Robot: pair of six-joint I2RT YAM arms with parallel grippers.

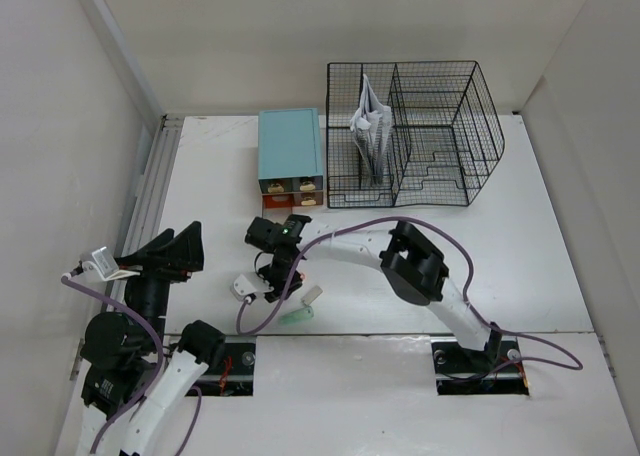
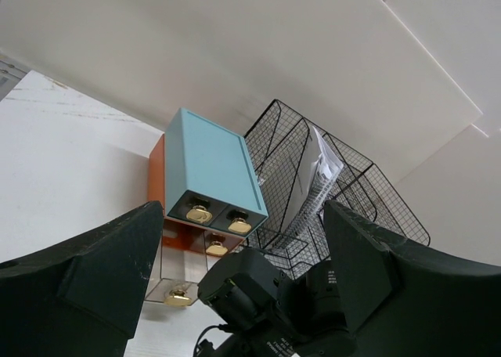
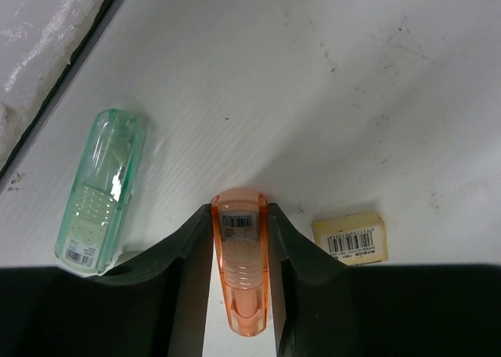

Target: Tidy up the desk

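The white desk (image 1: pixel 530 246) holds small items near its front middle. My right gripper (image 3: pixel 239 216) is shut on an orange translucent stapler-like piece (image 3: pixel 241 255), down at the desk surface; in the top view this gripper (image 1: pixel 275 284) is left of centre. A green translucent piece of the same shape (image 3: pixel 98 189) lies left of it in the right wrist view. A cream eraser (image 3: pixel 350 237) lies to its right. My left gripper (image 1: pixel 175 248) is open and empty at the left, raised and facing the drawer box; it also shows in the left wrist view (image 2: pixel 243 239).
A teal-topped drawer box (image 1: pixel 290 146) with gold knobs (image 2: pixel 198 214) stands at the back. A black wire-mesh rack (image 1: pixel 415 136) holding papers (image 1: pixel 368 126) is to its right. A small white bracket on the right arm is left of the right gripper. A ribbed rail (image 1: pixel 150 196) runs along the left edge.
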